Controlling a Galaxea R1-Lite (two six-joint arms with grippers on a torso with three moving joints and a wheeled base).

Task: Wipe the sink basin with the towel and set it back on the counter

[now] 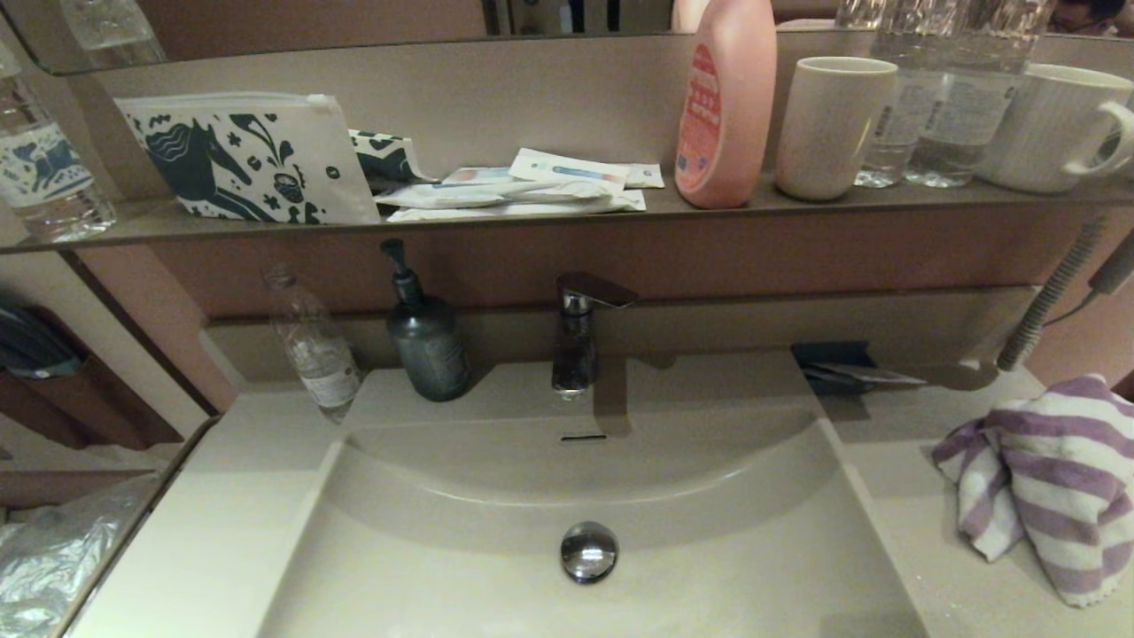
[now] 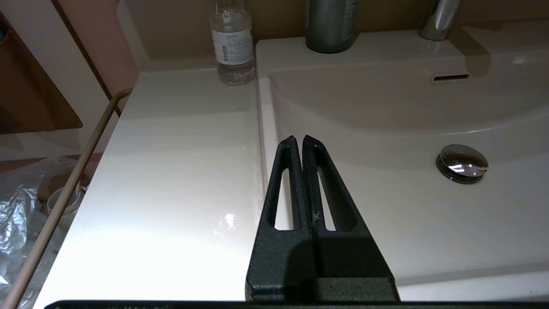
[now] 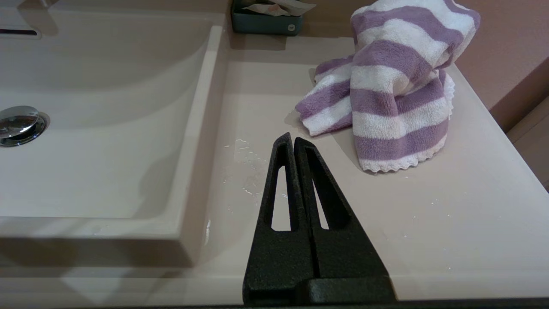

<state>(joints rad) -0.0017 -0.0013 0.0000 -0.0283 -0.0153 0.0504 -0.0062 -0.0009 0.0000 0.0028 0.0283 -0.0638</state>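
The small terry towel [image 1: 1045, 487] with broad purple and white stripes lies bunched near the right edge of the smooth off-white counter [image 1: 204, 532], apart from the wide, shallow off-white sink basin [image 1: 443, 549] with its round chrome drain plug [image 1: 588, 551]. The right hand [image 3: 294, 138], fingers pressed together and holding nothing, hovers over the counter near the towel. The left hand [image 2: 299, 139], likewise closed and empty, hangs over the basin's left rim.

left gripper [image 2: 302, 139]: jaws pressed together, empty, raised over the counter's left part at the basin's left rim, pointing toward the back edge | right gripper [image 3: 293, 139]: jaws pressed together, empty, raised over the counter's right part near its front edge, pointing toward the back | neither arm shows in the head view
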